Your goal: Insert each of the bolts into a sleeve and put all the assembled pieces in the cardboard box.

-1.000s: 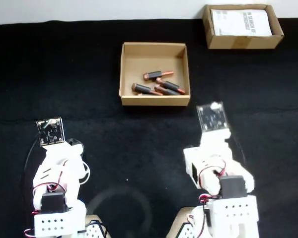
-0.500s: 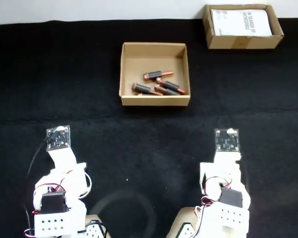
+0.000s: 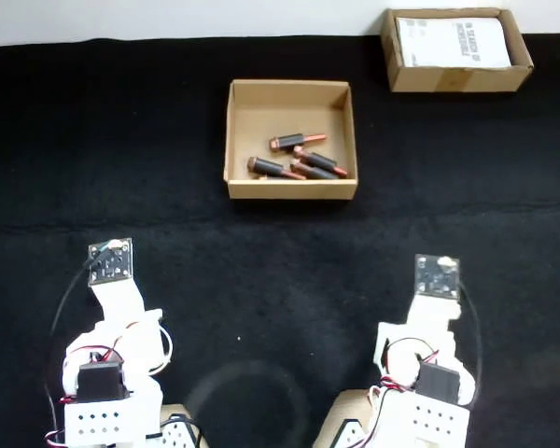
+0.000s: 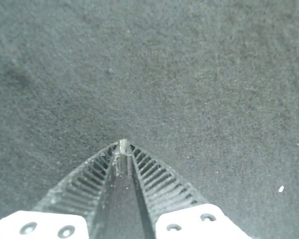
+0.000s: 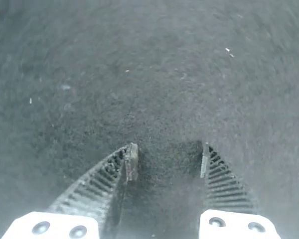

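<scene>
A cardboard box (image 3: 238, 131) stands at the middle back of the black cloth, holding several bolts pushed into dark sleeves (image 3: 299, 159). Both arms are folded back at the near edge, far from the box. My left gripper (image 4: 123, 147) is shut with nothing in it, its tip just over bare cloth; in the high view the left arm (image 3: 112, 271) is at the near left. My right gripper (image 5: 167, 159) stands open over bare cloth with nothing between its fingers; the right arm (image 3: 436, 280) is at the near right.
A second cardboard box (image 3: 392, 56) with a printed sheet (image 3: 453, 42) inside sits at the back right corner. Black cloth (image 3: 261, 252) covers the table between the arms and the boxes.
The right arm has pulled back from near the box's front right corner to the near edge. The left arm has drawn back slightly too.
</scene>
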You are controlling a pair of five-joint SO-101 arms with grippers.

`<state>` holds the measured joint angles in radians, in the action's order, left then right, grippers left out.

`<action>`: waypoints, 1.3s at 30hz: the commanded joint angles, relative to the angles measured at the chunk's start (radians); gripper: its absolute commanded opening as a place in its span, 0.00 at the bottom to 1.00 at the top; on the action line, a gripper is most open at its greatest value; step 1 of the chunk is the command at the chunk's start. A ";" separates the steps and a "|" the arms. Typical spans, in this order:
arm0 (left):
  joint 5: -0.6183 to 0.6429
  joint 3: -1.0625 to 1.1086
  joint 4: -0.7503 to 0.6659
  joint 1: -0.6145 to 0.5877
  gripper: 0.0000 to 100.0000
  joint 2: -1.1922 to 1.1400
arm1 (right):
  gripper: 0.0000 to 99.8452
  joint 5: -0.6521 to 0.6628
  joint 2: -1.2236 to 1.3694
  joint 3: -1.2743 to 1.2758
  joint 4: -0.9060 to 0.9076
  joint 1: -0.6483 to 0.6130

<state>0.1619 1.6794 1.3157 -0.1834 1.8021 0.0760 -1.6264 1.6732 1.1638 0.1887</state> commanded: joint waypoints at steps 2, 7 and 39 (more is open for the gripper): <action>-0.002 0.016 0.006 -0.010 0.02 0.005 | 0.19 -0.192 -0.015 0.085 0.010 0.061; -0.002 0.016 0.006 -0.007 0.01 0.005 | 0.09 -0.195 -0.015 0.087 0.010 0.073; -0.002 0.016 0.006 -0.007 0.01 0.005 | 0.01 -0.196 -0.015 0.088 0.008 0.022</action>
<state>0.1619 1.6794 1.3157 -0.1834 1.8021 -0.1143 -1.6372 1.6732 1.1730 0.2225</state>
